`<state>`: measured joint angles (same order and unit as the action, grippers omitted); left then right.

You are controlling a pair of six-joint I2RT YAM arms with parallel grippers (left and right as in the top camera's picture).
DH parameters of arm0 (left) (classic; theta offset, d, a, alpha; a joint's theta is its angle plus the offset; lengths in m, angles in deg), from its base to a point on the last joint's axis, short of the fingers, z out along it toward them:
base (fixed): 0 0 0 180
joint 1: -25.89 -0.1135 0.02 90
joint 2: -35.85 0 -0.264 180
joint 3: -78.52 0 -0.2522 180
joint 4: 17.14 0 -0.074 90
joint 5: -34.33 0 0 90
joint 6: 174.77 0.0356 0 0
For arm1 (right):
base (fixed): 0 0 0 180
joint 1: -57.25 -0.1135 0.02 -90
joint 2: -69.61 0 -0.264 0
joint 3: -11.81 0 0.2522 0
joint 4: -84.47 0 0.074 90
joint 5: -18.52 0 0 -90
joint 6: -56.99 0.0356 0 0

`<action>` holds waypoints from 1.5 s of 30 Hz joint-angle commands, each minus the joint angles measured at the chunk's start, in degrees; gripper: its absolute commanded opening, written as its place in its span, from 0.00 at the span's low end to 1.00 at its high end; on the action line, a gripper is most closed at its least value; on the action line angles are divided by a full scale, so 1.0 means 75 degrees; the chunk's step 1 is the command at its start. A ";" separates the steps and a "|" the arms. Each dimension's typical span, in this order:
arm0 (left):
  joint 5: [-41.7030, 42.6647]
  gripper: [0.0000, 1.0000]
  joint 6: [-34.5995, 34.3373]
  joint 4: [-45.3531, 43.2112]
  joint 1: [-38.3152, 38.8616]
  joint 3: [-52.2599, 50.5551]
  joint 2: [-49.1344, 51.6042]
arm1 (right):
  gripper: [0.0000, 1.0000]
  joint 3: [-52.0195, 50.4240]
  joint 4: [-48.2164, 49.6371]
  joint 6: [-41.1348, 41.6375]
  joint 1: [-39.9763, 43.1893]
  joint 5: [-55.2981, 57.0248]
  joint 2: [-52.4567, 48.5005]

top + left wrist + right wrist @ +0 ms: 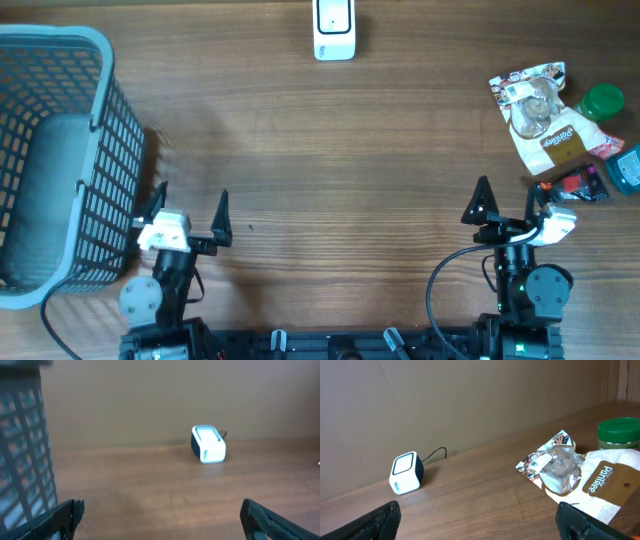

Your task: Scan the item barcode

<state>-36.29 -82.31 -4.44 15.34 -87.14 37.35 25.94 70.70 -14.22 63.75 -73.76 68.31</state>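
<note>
Overhead, the table (pixel 320 140) carries a grey basket (pixel 60 150) at its left edge, a heap of goods at its right edge and a white scanner (pixel 334 30) at the far edge, near the middle. The heap is what counts. A brown pouch (pixel 562 140) lies flat with a clear snack bag (pixel 530 98) overlapping its far end and a green-lidded jar (pixel 603 102) just beside them. A teal pack (pixel 628 168) and a small red-and-black item (pixel 575 186) lie at its near end. All of this lies ahead and to the right of the right gripper (pixel 510 205), near it. The left gripper (pixel 190 208) sits well apart, across the table beside the basket, so the right arm is plainly the nearer one. The pouch's long axis runs slantwise, from far-left to near-right, so I judge the wrist must turn somewhat for the jaws to close across its short side. From the heap the scanner lies to the left and farther off; the right wrist view has it ahead-left and the bag ahead-right. Both arms sit folded back at the near edge, grippers raised and pointing away across the table. Both grippers have their fingers spread wide with nothing between them. Which item is meant, and where its barcode sits, I cannot tell.
</note>
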 commanded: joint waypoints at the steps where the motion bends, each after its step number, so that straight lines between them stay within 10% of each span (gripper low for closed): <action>1: -0.0073 1.00 -0.0023 0.0516 0.0108 -0.0032 -0.0076 | 1.00 -0.0006 0.0032 -0.0082 0.0044 0.0122 -0.0006; 10: -0.1941 1.00 -0.1023 0.0702 0.1886 -0.0032 -0.0175 | 1.00 -0.0006 0.0032 -0.0082 0.0044 0.0122 -0.0006; 45: -0.2081 1.00 -0.1390 0.0697 0.1891 -0.0032 -0.0149 | 1.00 -0.0009 0.0020 -0.0866 -0.0044 -0.0463 0.0154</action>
<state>-51.35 -92.01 0.50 29.27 -87.12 36.69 25.94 70.68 -17.59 63.69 -75.56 68.51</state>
